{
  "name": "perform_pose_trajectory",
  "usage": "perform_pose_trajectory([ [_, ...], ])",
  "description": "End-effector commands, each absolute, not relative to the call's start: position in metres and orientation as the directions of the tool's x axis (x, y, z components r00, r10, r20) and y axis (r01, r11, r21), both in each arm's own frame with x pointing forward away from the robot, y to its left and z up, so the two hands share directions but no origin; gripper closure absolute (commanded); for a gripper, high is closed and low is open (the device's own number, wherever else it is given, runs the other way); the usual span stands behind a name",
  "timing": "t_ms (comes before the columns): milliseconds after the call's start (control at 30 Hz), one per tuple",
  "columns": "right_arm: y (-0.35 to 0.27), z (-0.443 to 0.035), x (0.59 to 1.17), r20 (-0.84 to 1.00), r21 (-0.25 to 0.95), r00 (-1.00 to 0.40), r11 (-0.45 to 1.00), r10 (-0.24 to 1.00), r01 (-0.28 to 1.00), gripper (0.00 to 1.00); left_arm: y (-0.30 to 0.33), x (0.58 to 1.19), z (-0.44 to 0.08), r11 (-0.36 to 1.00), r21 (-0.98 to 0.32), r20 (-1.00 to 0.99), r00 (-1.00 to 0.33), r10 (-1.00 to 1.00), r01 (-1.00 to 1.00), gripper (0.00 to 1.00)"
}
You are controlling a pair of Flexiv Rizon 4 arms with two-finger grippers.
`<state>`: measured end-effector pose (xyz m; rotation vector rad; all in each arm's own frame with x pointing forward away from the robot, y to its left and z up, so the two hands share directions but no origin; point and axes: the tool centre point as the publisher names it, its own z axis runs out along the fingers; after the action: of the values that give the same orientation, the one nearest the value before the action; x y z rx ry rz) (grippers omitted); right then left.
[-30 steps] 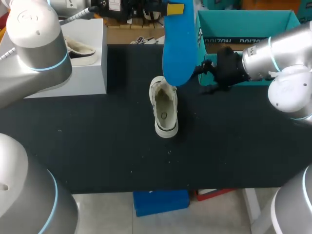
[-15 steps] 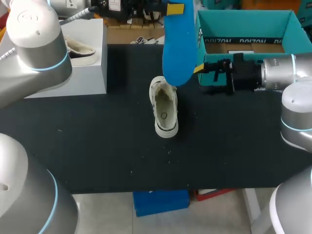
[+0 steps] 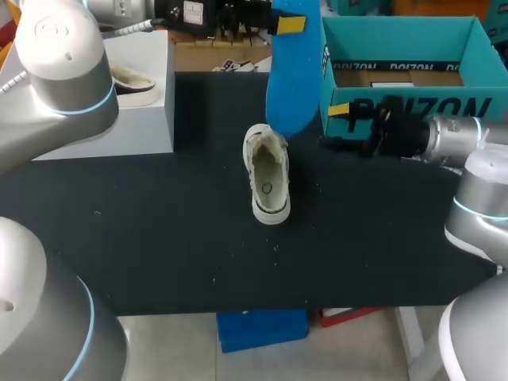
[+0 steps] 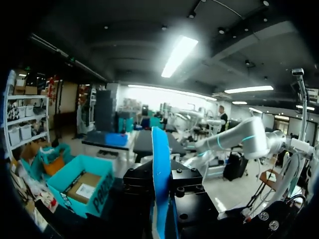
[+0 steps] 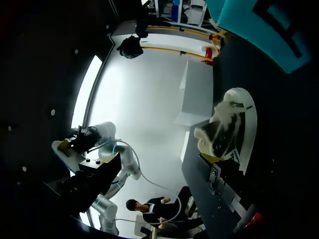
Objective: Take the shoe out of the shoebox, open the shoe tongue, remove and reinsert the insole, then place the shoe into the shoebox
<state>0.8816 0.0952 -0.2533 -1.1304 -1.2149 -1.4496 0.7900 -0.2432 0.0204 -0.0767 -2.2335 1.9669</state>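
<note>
The left gripper point(image 3: 284, 20) is clenched on one end of the blue insole point(image 3: 294, 79), which is held out roughly level. In the left wrist view the insole's thin edge stands between the black finger blocks. Its near end overlaps the far rim of the white shoe point(image 3: 267, 175) in the head view, but is held well above it. That shoe lies alone on the black surface point(image 3: 159, 230), opening up, with nothing holding it.

The right gripper point(image 3: 332, 125) has its fingers spread with nothing between them. It is near the shoe's side but apart from it, just in front of the teal shoebox point(image 3: 397, 55).

What worries me:
- The insole is floppy and pinched at one end only, so when pushed down it may buckle against the shoe's collar rather than slide inside.
- The shoe is loose, so that push could skid or tip it, unless the right gripper steadies it.
- The grip is narrow, and the insole might twist or slip out.
- The right gripper is close to the shoebox wall and could nudge it.

By my count:
- one insole
- one shoebox
- two grippers
- two shoes, the second shoe point(image 3: 131, 79) resting on a pale grey block point(image 3: 119, 127) at the left
</note>
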Motion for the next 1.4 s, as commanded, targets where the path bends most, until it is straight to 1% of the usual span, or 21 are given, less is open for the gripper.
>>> perform_pose_trajectory([
  [33, 0.097, -0.255, 0.886, 0.981, 0.163, -0.172, -0.099, -0.086, 0.982, 0.00, -0.245, 0.787, 0.016, 0.166, -0.986, 0.019, -0.990, 0.138, 0.004, 1.00],
  [133, 0.097, -0.255, 0.886, 0.981, 0.163, -0.172, -0.099, -0.086, 0.982, 0.00, -0.248, 0.779, 0.009, 0.256, -0.955, -0.126, -0.986, 0.111, 0.151, 1.00],
  [233, 0.097, -0.255, 0.886, 0.981, 0.163, -0.172, -0.099, -0.086, 0.982, 0.00, -0.252, 0.770, 0.002, 0.315, -0.917, -0.223, -0.969, 0.109, 0.247, 1.00],
  [333, 0.097, -0.255, 0.886, 0.981, 0.163, -0.172, -0.099, -0.086, 0.982, 0.00, -0.256, 0.758, -0.011, 0.422, -0.812, -0.385, -0.913, 0.133, 0.403, 1.00],
  [400, 0.097, -0.255, 0.886, 0.981, 0.163, -0.172, -0.099, -0.086, 0.982, 0.00, -0.258, 0.749, -0.020, 0.453, -0.748, -0.475, -0.868, 0.145, 0.485, 1.00],
  [467, 0.097, -0.255, 0.886, 0.981, 0.163, -0.172, -0.099, -0.086, 0.982, 0.00, -0.258, 0.741, -0.029, 0.441, -0.728, -0.525, -0.841, 0.134, 0.525, 1.00],
  [500, 0.097, -0.255, 0.886, 0.981, 0.163, -0.172, -0.099, -0.086, 0.982, 0.00, -0.258, 0.740, -0.030, 0.423, -0.747, -0.515, -0.849, 0.118, 0.512, 1.00],
  [1100, 0.097, -0.255, 0.886, 0.981, 0.163, -0.172, -0.099, -0.086, 0.982, 0.00, -0.258, 0.740, -0.030, 0.423, -0.747, -0.515, -0.849, 0.118, 0.512, 1.00],
  [1133, 0.097, -0.255, 0.886, 0.981, 0.163, -0.172, -0.099, -0.086, 0.982, 0.00, -0.260, 0.734, -0.033, 0.412, -0.729, -0.549, -0.826, 0.125, 0.547, 1.00],
  [1167, 0.097, -0.255, 0.886, 0.981, 0.163, -0.172, -0.099, -0.086, 0.982, 0.00, -0.261, 0.728, -0.037, 0.368, -0.728, -0.573, -0.808, 0.136, 0.578, 1.00],
  [1400, 0.097, -0.255, 0.886, 0.981, 0.163, -0.172, -0.099, -0.086, 0.982, 0.00, -0.249, 0.703, -0.081, 0.331, -0.684, -0.638, -0.753, 0.162, 0.650, 1.00],
])
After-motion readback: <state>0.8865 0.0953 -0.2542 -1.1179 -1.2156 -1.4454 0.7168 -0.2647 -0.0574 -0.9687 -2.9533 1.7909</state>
